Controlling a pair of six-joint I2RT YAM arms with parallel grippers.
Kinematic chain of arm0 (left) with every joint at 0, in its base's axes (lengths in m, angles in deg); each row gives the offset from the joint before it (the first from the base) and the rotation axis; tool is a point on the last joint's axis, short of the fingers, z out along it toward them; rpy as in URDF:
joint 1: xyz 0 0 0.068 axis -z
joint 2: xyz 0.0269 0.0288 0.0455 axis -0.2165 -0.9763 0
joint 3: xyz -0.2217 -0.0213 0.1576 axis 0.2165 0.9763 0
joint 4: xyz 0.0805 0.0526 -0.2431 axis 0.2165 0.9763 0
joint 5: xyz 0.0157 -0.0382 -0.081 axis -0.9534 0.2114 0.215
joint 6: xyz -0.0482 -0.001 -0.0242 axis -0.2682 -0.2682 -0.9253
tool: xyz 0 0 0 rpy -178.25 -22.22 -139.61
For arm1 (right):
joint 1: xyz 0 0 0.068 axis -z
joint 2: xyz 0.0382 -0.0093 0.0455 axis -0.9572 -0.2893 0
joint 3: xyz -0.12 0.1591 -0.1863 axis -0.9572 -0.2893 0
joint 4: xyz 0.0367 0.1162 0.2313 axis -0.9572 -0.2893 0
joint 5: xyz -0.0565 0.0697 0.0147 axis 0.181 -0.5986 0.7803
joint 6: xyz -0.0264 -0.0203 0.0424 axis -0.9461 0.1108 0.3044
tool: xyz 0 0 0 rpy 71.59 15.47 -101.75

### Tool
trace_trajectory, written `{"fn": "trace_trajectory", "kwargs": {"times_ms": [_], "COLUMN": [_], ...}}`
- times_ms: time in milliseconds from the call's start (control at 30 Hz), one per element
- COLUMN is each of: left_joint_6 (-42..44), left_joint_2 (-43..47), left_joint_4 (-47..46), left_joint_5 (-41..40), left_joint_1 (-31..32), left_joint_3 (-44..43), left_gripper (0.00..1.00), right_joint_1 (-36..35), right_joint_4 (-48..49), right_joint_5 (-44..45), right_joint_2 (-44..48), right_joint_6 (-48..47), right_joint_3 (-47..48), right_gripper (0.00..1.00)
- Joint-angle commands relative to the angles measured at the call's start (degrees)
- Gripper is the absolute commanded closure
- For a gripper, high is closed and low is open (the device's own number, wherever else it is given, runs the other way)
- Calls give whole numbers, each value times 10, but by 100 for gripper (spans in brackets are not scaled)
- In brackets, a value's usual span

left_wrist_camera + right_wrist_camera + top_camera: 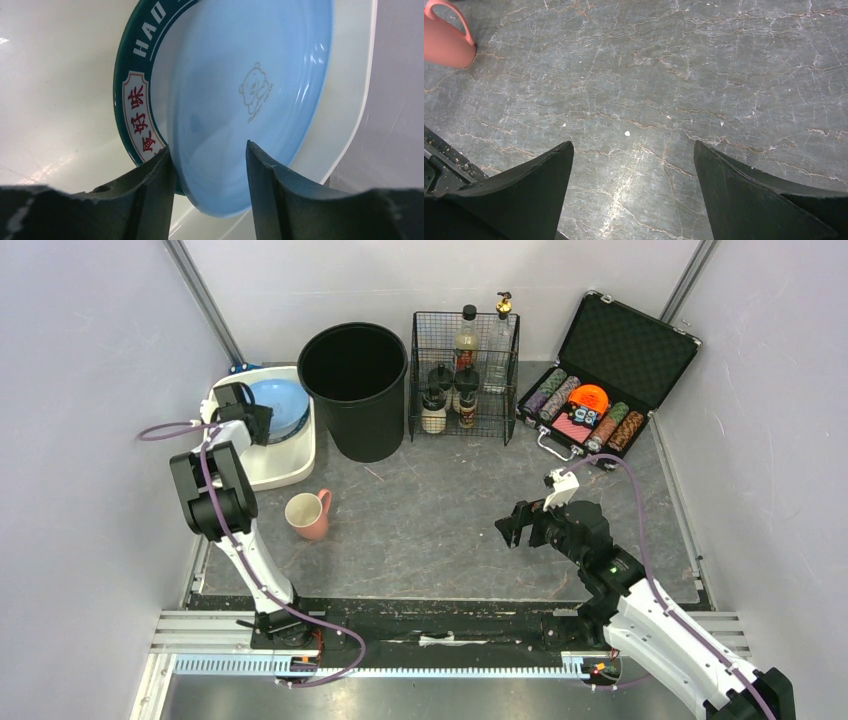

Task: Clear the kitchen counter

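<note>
Kitchen counter [674, 75], grey veined stone-look, lies beneath the right gripper [633, 143], whose jaws stand wide apart. The left gripper [207, 145], jaws parted, straddles the rim of a glossy blue plate [240, 75] printed with a bear. That plate overlaps a green-rimmed plate [125, 65] lettered "HAO" in a white tub [50, 100].

- Lighting bright, even, from overhead; shadows soft beneath the pink mug [308, 514].
- Glare streak on the kitchen counter [621, 190] in the right wrist view.
- Sharp focus on the blue plate [240, 100]; highlights along its rim.
</note>
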Motion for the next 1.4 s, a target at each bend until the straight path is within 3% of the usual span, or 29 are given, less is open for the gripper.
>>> {"fn": "trace_trajectory", "kwargs": {"times_ms": [0,367,433,733,1367], "left_joint_6": [9,47,54,110,203], "left_joint_2": [-1,45,57,112,327], "left_joint_4": [9,49,62,120,190], "left_joint_5": [10,37,37,37,53], "left_joint_1": [5,10,10,10,39], "left_joint_3": [-21,-9,-7,8,117], "left_gripper": [41,35,29,19,18], "right_joint_1": [0,0,1,0,1], "right_joint_4": [21,11,13,10,-15], "right_joint_5": [-10,-42,-45,-51,-55], "right_joint_2": [11,27,29,44,68], "right_joint_6": [4,17,19,24,3], "right_joint_3": [2,2,0,-13,-14], "right_gripper": [8,8,8,7,7]}}
